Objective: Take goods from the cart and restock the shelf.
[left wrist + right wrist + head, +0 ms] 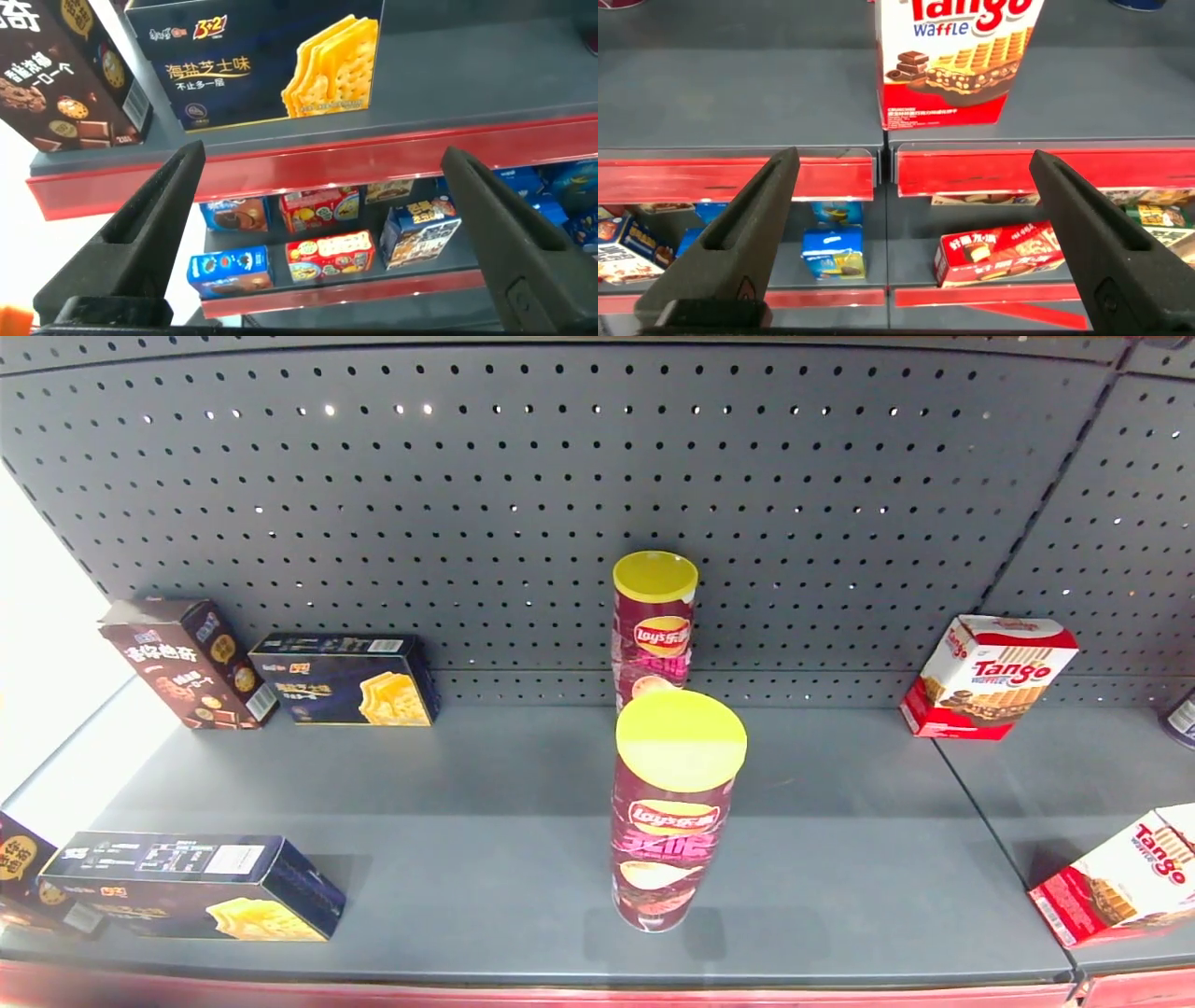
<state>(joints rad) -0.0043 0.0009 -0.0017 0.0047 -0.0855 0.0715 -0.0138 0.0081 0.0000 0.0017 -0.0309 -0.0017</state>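
- Progress: the shelf (467, 821) already carries goods in three groups. I judge it partly stocked, since wide bare gaps lie between the groups.
- Centre group: the front chip can (667, 821) stands upright near the front edge. The rear chip can (653, 625) stands upright at 12 o'clock from it, against the pegboard panel (523, 504), and the two are apart.
- 9 o'clock group: the rear cracker box (350, 679) stands at the back, with the brown cookie box (182, 663) tilted just beside it.
- 8 o'clock: the front cracker box (187, 887) lies near the front edge, with a second cookie box (19, 873) just beside it.
- 3 o'clock group: the rear waffle box (990, 677) sits tilted at the back. The front waffle box (1120, 887) lies at 4 o'clock near the front edge.
- Left gripper (322, 154): jaws wide apart with nothing between them, held in front of the shelf's red lip and facing the front cracker box.
- Right gripper (913, 157): jaws wide apart and empty, facing the front waffle box.
- Containers: both cans are capped with yellow lids and every box is closed, so the contents cannot be told.
- The lower shelves (318, 257) hold rows of small boxes.
- Remaining: both grippers are unloaded, so the next step is probably to fetch an item from the cart and place it in a bare gap.
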